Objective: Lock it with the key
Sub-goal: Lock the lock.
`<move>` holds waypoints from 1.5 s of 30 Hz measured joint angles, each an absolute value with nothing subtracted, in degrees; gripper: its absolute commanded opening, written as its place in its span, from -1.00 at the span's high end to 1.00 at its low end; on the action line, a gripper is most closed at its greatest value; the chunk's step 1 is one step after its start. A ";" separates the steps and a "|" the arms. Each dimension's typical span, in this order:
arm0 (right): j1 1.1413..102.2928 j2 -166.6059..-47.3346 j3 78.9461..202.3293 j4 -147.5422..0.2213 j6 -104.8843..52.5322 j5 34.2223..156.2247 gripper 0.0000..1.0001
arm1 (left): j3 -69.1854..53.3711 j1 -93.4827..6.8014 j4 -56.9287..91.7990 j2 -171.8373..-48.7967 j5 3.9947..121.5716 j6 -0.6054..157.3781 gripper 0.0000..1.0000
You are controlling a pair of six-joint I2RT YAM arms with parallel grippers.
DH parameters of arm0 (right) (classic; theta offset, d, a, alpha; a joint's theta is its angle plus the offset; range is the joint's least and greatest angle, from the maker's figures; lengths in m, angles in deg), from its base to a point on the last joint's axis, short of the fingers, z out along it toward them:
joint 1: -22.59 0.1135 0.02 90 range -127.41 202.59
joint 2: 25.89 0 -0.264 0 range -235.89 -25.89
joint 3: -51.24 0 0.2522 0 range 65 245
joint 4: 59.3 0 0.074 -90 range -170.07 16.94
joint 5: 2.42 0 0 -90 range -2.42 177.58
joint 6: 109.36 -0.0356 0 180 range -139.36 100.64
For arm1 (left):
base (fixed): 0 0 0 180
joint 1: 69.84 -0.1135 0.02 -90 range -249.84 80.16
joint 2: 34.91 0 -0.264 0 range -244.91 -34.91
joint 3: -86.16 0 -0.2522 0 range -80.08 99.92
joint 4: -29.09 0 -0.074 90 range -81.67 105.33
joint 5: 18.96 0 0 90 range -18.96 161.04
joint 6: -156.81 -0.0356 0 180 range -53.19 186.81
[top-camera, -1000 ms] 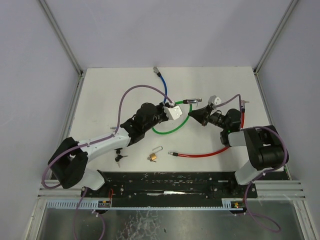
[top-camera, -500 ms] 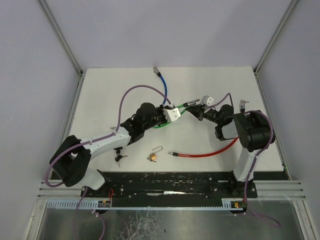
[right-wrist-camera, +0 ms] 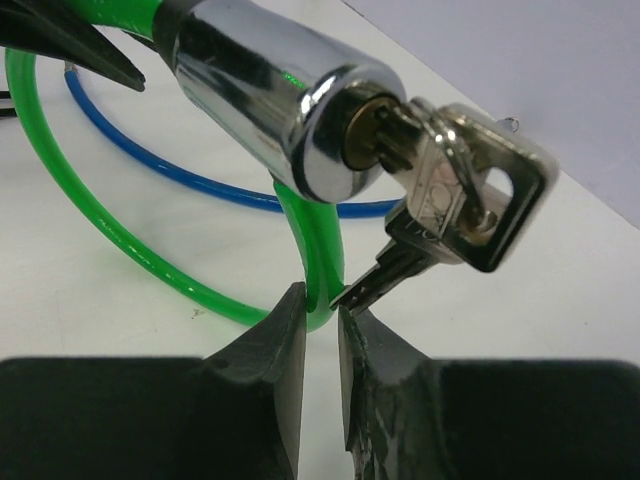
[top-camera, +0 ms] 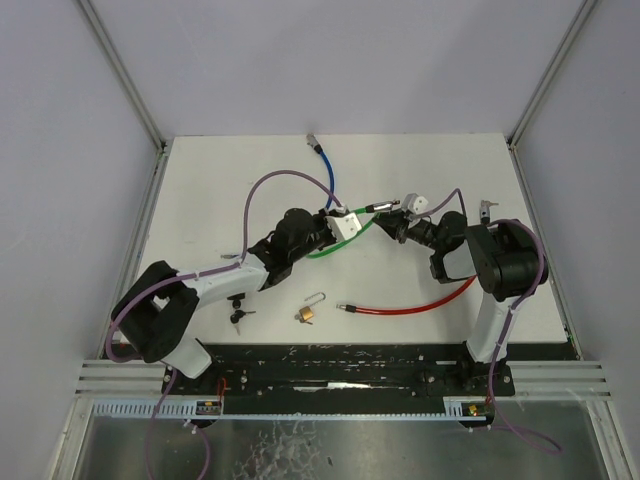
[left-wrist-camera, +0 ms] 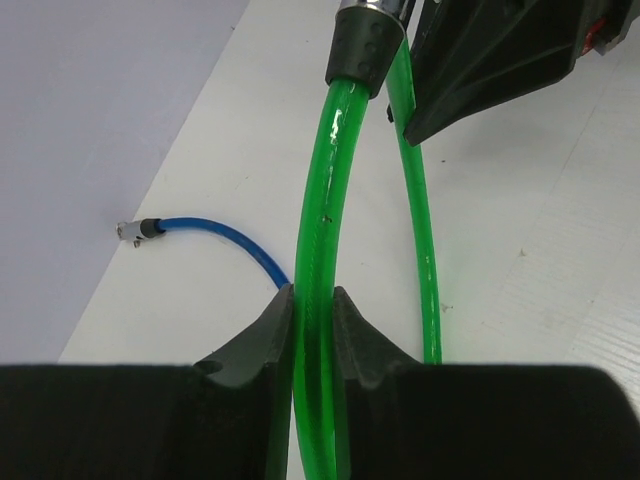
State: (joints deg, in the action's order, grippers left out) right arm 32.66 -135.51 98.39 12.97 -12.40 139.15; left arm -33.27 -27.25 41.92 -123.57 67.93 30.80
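— Cylinder [right-wrist-camera: 270, 90] of the green cable lock [left-wrist-camera: 315, 230] is taken as the reference. Where is it seen?

— It appears raised off the bench [top-camera: 220, 180], between the two arms in the top view. A key [right-wrist-camera: 470, 205] is seated in its keyway. A second key [right-wrist-camera: 385, 275] is hung from the same ring, just below the cylinder's face.

— How are the left fingers [left-wrist-camera: 262, 335] seen?

— They are pressed onto the green cable, which is pinched between them a little way back from the cylinder. From that pinch the cable is run straight up to the black collar behind the cylinder.

— And the right fingers [right-wrist-camera: 275, 345]?

— They are parted by a narrow gap, and nothing is clamped in it. They are placed just beneath the cylinder, close under the hanging key. Whether that key is touched cannot be told.

— What else is noted on the bench?

— A blue cable [right-wrist-camera: 200, 180] is laid beyond the cylinder, on its far-left side. A red cable [top-camera: 410, 308] is laid nearer the arm bases than the cylinder. A small padlock [top-camera: 305, 315] with its shackle swung open is set to the left of the cylinder, also toward the bases. A bunch of dark keys [top-camera: 238, 316] is laid further left still.
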 measured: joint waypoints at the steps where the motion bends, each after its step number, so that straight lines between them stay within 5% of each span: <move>1: 32.66 -135.51 98.15 13.24 -12.36 139.13 0.50 | -33.27 -27.27 41.94 -123.57 68.08 31.06 0.99; 12: 32.31 -134.31 96.20 14.09 -11.13 139.46 0.36 | -33.27 -27.54 42.16 -123.66 68.80 32.81 0.99; 21: 31.72 -129.37 94.46 13.39 -8.12 141.80 -0.11 | -33.27 -27.54 42.51 -123.68 68.98 33.81 0.99; 27: 29.38 -123.73 93.65 7.16 -3.29 145.62 -0.18 | -33.27 -27.54 42.69 -123.81 69.04 34.03 0.99; 38: 22.56 -110.29 95.37 -25.87 14.35 150.15 -0.14 | -33.29 -27.91 42.79 -123.90 68.98 34.01 0.99; 45: 16.96 -106.75 111.13 -68.66 44.08 155.28 -0.08 | -33.31 -28.28 42.77 -123.90 68.19 33.97 1.00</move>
State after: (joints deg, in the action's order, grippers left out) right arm 16.96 -106.75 111.13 -68.66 44.08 155.28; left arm -33.31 -28.28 42.77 -123.90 68.19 33.97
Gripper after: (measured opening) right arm 0.571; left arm 0.135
